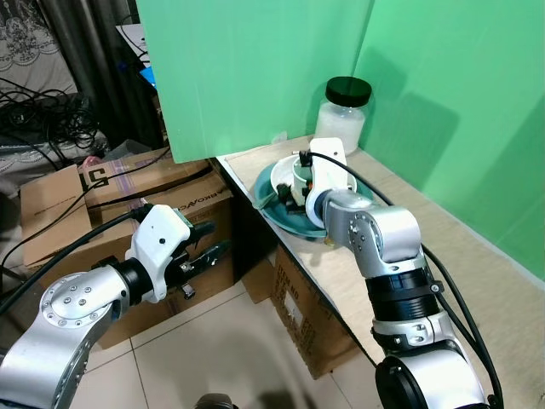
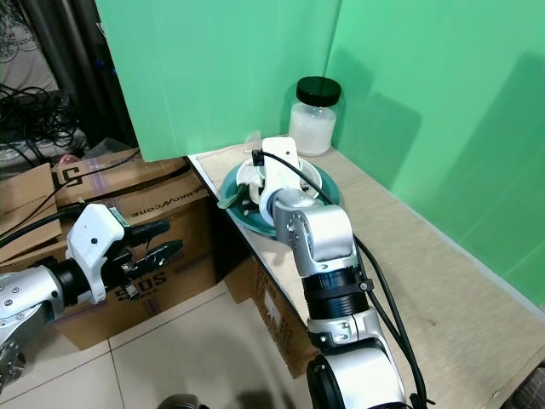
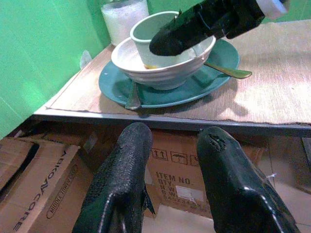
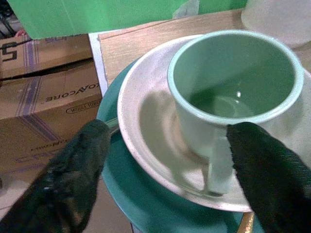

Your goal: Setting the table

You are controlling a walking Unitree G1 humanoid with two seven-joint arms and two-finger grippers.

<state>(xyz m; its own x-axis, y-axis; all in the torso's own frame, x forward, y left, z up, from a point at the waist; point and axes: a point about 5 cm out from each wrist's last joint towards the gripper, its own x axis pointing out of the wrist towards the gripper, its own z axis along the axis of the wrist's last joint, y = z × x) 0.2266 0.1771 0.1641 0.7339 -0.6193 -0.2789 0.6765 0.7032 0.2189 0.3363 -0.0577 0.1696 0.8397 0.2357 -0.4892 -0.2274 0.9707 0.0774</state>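
Note:
A teal plate (image 3: pixel 160 94) lies near the table's left edge, and a white bowl (image 4: pixel 146 141) sits on it. Inside the bowl stands a pale green cup (image 4: pixel 233 87). A gold utensil handle (image 3: pixel 228 72) and a grey utensil (image 3: pixel 133 94) rest on the plate's rim. My right gripper (image 4: pixel 167 133) hovers open just above the bowl, one finger on each side of the cup's handle, gripping nothing. My left gripper (image 1: pixel 209 253) is open and empty, off the table's left edge, pointing toward the plate.
A white jar with a black lid (image 1: pixel 343 111) stands behind the plate against the green wall. The tan table (image 1: pixel 443 256) runs to the right. Cardboard boxes (image 1: pixel 102 192) sit on the floor at left and under the table (image 1: pixel 311 315). Cables lie at far left.

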